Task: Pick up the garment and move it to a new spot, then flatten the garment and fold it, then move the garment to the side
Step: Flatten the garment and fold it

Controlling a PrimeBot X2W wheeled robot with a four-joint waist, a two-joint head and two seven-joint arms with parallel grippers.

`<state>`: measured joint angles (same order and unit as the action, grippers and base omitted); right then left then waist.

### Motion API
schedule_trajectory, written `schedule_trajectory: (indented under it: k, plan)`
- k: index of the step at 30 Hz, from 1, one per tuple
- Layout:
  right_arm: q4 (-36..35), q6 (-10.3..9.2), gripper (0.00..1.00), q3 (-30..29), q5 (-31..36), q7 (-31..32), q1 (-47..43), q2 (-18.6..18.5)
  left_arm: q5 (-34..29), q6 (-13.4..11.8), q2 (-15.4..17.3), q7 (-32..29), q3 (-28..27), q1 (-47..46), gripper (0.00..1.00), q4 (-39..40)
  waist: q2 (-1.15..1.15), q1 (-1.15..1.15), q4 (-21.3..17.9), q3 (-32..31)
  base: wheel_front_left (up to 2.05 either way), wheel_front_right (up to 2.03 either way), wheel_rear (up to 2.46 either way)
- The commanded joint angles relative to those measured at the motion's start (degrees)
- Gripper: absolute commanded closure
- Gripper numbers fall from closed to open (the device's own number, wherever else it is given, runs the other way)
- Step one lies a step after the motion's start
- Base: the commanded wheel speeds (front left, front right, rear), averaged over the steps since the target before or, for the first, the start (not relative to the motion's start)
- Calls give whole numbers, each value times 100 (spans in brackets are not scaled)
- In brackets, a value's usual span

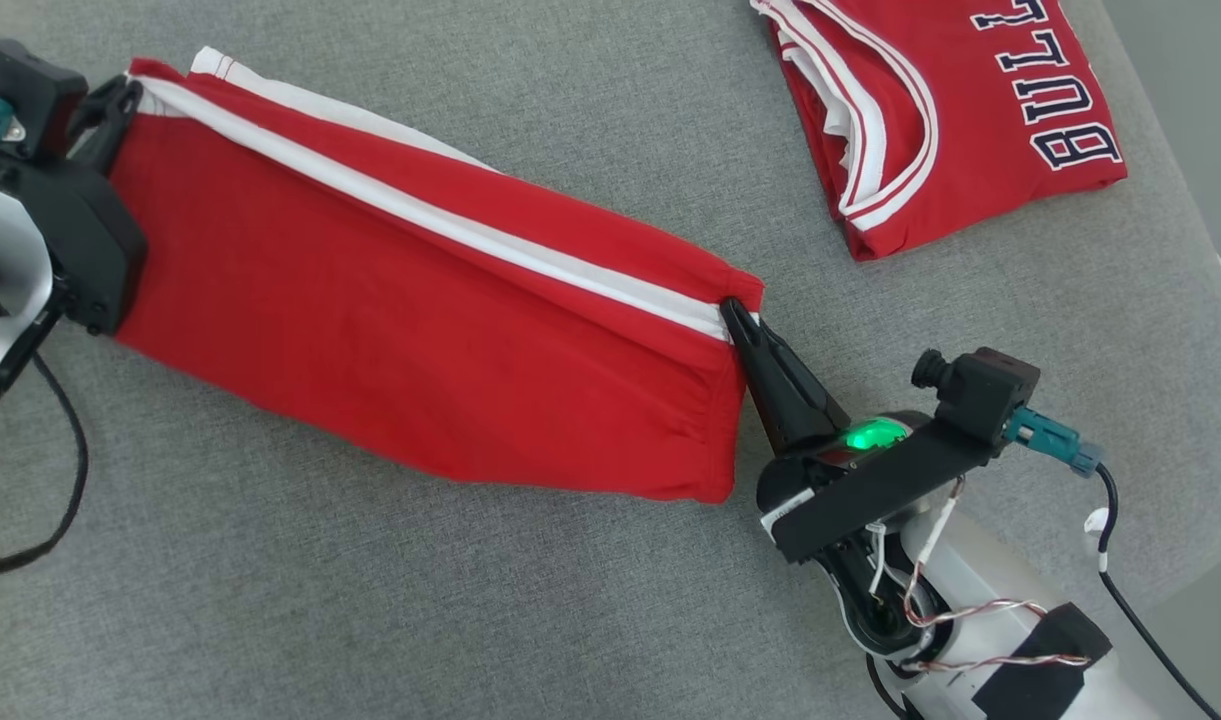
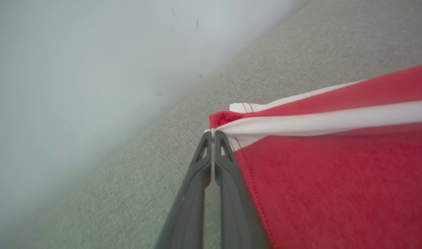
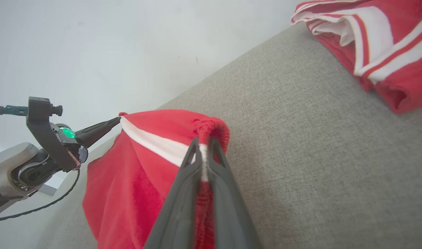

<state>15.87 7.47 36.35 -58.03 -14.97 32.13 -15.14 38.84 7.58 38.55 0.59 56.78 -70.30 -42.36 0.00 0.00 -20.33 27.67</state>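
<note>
The garment [image 1: 420,330] is a pair of red shorts with a white side stripe. It hangs stretched between my two grippers over the grey cloth surface [image 1: 370,600]. My left gripper [image 1: 128,97] is shut on the hem corner at the far left; in the left wrist view its fingertips [image 2: 212,133] pinch the white stripe of the garment [image 2: 335,173]. My right gripper [image 1: 730,308] is shut on the gathered waistband end, and in the right wrist view it [image 3: 204,142] clamps that band. From there the garment [image 3: 138,180] sags toward the left gripper [image 3: 118,119].
A folded red jersey [image 1: 950,120] with white trim and dark lettering lies at the back right, also in the right wrist view [image 3: 387,45]. The grey surface ends along a curved edge at the right [image 1: 1185,200]. A black cable [image 1: 65,500] hangs below my left arm.
</note>
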Motion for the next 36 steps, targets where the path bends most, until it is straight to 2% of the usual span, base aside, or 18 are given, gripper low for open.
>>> schedule_trajectory:
  k: [1,2,3,4,5,13,19,23,27,30,33,36]
  plan:
    - [35,2,100,-22,81,-25,74,59,67,-20,-32,113,39,-76,100,-122,0,0,12,22,0,0,0]
    - [52,2,91,-49,124,-25,73,85,68,-19,-58,191,82,-120,100,-173,0,0,14,33,0,0,0]
    - [67,2,70,-66,170,-24,85,104,60,-19,-79,273,122,-174,71,-238,0,0,17,41,0,0,0]
    - [81,2,38,-88,203,-24,101,125,51,-19,-117,374,156,-201,43,-271,0,0,20,44,0,0,0]
    - [91,2,0,-109,243,-24,116,143,42,-19,-145,485,186,-217,0,-313,0,0,25,40,0,0,0]
    - [197,2,0,-276,316,-24,-5,156,269,-18,-356,985,342,0,0,-774,0,0,82,-260,0,0,0]
    - [-56,2,0,-913,876,-25,-303,34,508,-80,-447,1405,169,299,0,-889,0,0,186,-765,0,0,0]
    - [-339,2,0,-1620,1240,-24,-581,193,373,-398,-397,1465,-310,678,0,-393,0,0,276,-1028,0,0,0]
    - [-642,2,0,-2160,1860,-25,-831,314,65,-839,-305,1457,-1141,1395,0,507,0,0,373,-1206,0,0,0]
    - [-901,2,0,-2456,2445,-25,-1028,362,-204,-1041,-367,1459,-1693,1996,0,1083,0,0,461,-1280,0,0,0]
    - [-1148,2,0,-2926,2888,-24,-1327,598,-470,-1165,-532,1459,-2196,2563,0,1526,0,0,554,-1315,0,0,0]
    - [-1421,3,0,-3306,3328,-25,-1637,775,-679,-1107,-751,1459,-2580,3027,0,1750,0,0,624,-1338,0,0,0]
